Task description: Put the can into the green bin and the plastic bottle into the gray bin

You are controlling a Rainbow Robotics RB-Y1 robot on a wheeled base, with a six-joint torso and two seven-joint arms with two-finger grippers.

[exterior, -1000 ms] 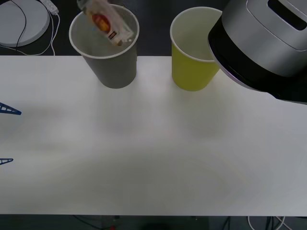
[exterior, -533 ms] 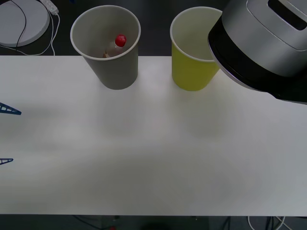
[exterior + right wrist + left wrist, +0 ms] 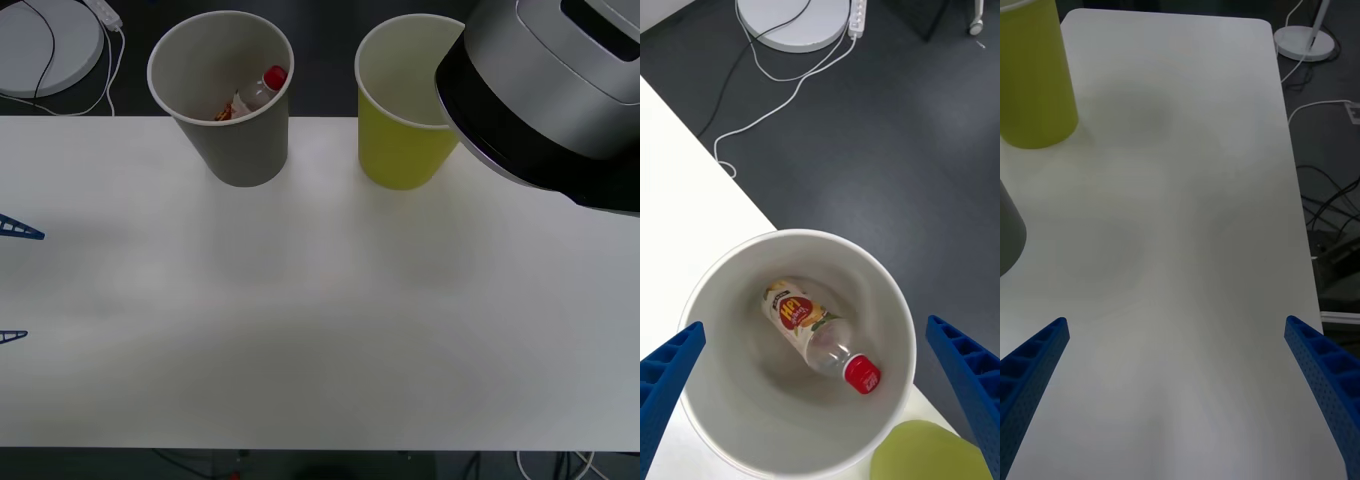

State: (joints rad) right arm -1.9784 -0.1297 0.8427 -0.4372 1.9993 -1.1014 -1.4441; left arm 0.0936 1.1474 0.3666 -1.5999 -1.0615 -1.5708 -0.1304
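Note:
The plastic bottle (image 3: 255, 93) lies tilted inside the gray bin (image 3: 240, 150), with its red cap up against the bin's right wall. In the right wrist view the bottle (image 3: 816, 334) rests on the bin's pale floor. My right gripper (image 3: 815, 326) hangs open above the gray bin's rim (image 3: 737, 375), holding nothing. The green bin (image 3: 400, 150) stands upright to the right of the gray one, and its rim (image 3: 932, 454) shows beside it. My left gripper (image 3: 12, 283) waits open at the table's left edge, over bare tabletop (image 3: 1176, 322). The can is out of view.
My right arm's silver and black body (image 3: 550, 90) covers the back right corner and part of the green bin's rim. A white round base with cables (image 3: 45, 45) sits on the dark floor behind the table. The white tabletop (image 3: 320, 320) spreads in front of the bins.
The bottle dropped from above the gray bin's rim into the bin. It then settled, with its cap sliding toward the right wall. Neither arm has moved.

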